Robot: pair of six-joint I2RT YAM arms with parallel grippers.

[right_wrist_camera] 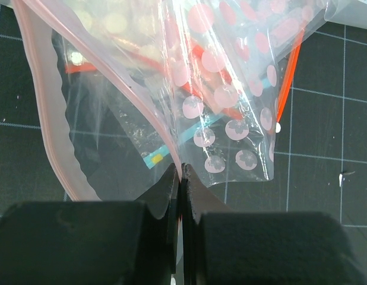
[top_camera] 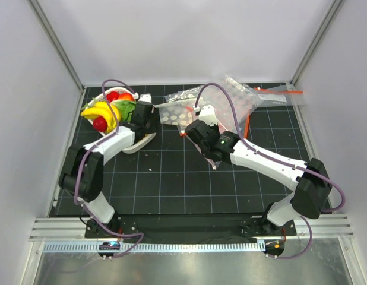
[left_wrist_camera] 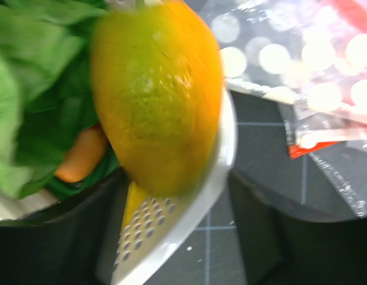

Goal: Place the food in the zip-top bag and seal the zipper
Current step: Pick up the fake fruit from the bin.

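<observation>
In the top view, the left gripper (top_camera: 146, 117) sat at the white bowl (top_camera: 142, 144) in the upper left, beside the banana bunch (top_camera: 99, 111) and a red fruit (top_camera: 100, 123). The right gripper (top_camera: 192, 126) met the zip-top bag (top_camera: 174, 113) at upper centre, with the red-strip bags (top_camera: 249, 98) to the upper right.

In the left wrist view, the mango-like fruit (left_wrist_camera: 160, 95) filled the centre over the bowl's perforated rim, with a green leafy piece (left_wrist_camera: 29, 89) at left. The dark fingers stood wide apart at the bottom. I could not tell whether they pressed on the fruit.

In the right wrist view, the jaws were pinched flat on the bag's film at lower centre, and the zipper (right_wrist_camera: 44, 101) curved up the left.

The step looked like fetching the mango. To do it well, the left arm should grip the fruit's broad middle, lift it clear of the rim, and aim for the pale mouth while the right arm holds it open.
</observation>
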